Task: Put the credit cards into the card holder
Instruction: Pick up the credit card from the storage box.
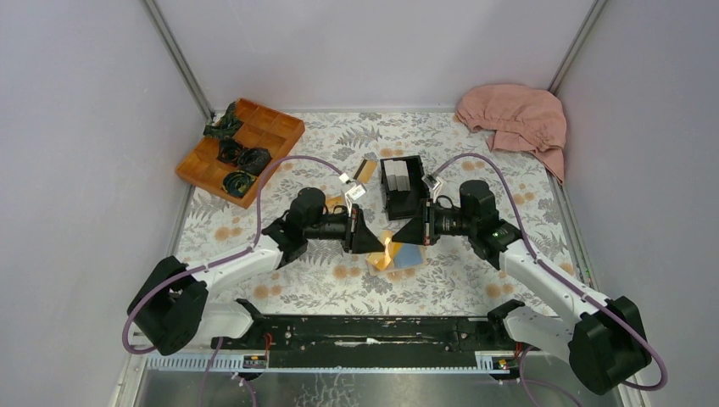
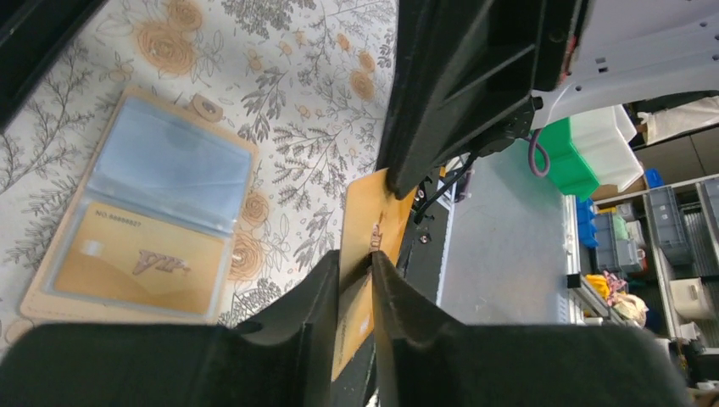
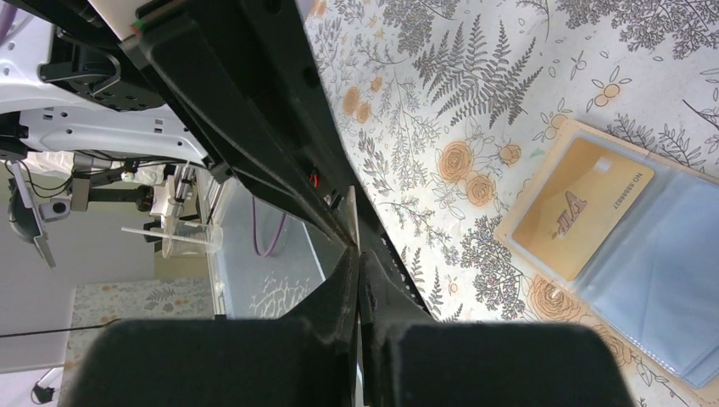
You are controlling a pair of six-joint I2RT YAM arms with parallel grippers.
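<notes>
The left gripper [image 2: 356, 264] is closing on one end of an orange-gold credit card [image 2: 374, 212]. The card is held on edge above the tabletop [image 1: 458, 280], around its middle and a little toward the near edge. The right gripper [image 3: 357, 254] meets it from the opposite side, with its fingers pinched on the card's other end. In the right wrist view the card shows only as a thin line.

Just below them the tan card holder [image 2: 169, 165] lies open and flat, its clear pockets facing up. A second credit card [image 2: 136, 264] sits inside one pocket. A third credit card [image 1: 366, 169] lies farther toward the far edge, just beside a black box [image 1: 403, 182]. An orange compartment tray [image 1: 242, 148] sits at the far left corner and a pink cloth [image 1: 517, 119] at the far right corner.
</notes>
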